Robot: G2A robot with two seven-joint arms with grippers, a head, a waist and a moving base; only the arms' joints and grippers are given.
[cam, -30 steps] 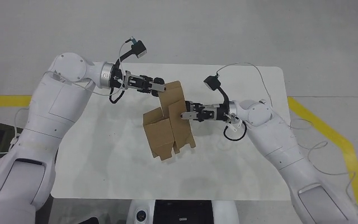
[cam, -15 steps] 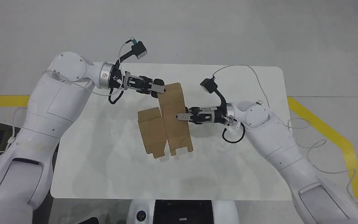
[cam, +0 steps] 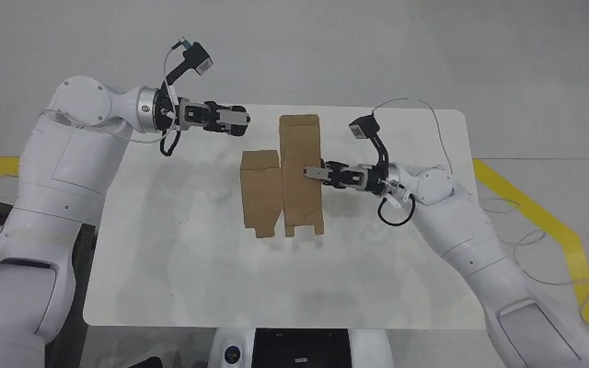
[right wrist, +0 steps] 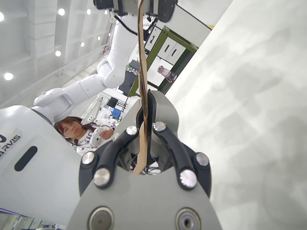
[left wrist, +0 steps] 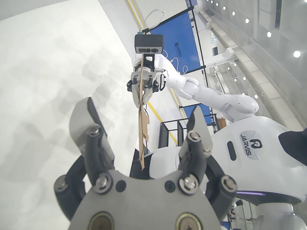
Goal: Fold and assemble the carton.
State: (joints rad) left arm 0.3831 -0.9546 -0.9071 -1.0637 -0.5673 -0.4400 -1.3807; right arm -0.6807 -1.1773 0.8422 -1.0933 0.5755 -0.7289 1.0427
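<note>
Top view | carton (cam: 281, 184) flat, not erected, carried by right gripper (cam: 311, 172) clamped on its side edge | left gripper (cam: 242, 118) spread, empty, apart from carton's far corner | risk, judged: one-edge pinch may let panels sag, twist, slip.

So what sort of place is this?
Probably a robot test hall or industrial lab: rows of ceiling lights, yellow floor lines, and blue partition boards beyond the white worktable.
</note>
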